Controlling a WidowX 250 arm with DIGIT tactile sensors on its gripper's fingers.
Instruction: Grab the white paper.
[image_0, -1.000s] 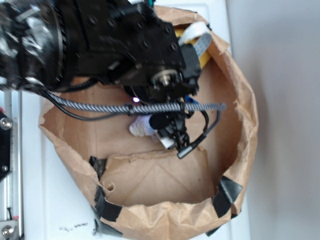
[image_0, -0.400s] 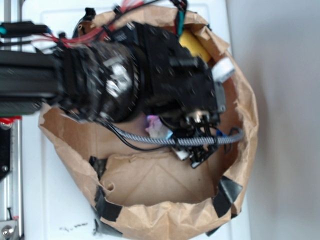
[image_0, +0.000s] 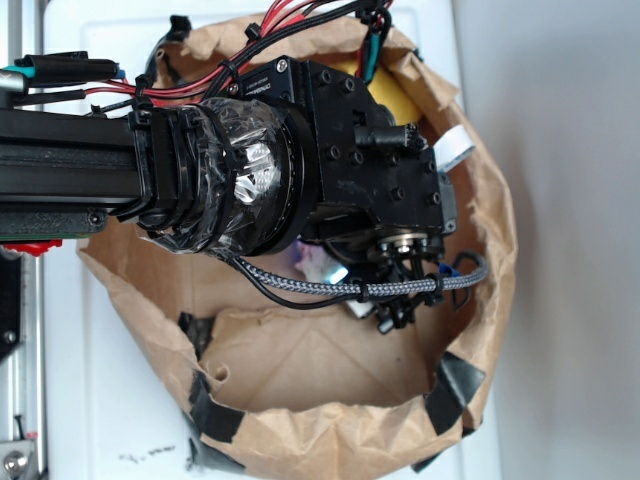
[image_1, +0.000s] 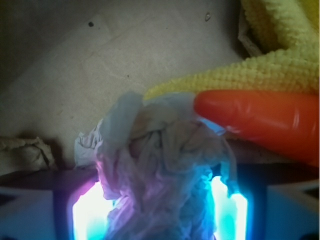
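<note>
Arm swings further over brown paper bag (image_0: 330, 440), wrist now covering more of its floor. Gripper (image_1: 160, 210) pinches white paper (image_1: 160, 170) between lit fingers. Paper touches orange carrot (image_1: 260, 120), beside yellow cloth (image_1: 280, 75). Grasp looks secured.

robot lab: taped paper bag (image_0: 330, 440)

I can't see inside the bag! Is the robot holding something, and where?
The white paper sits between the gripper's fingers, low on the wad. A firm squeeze cannot be told.
</note>
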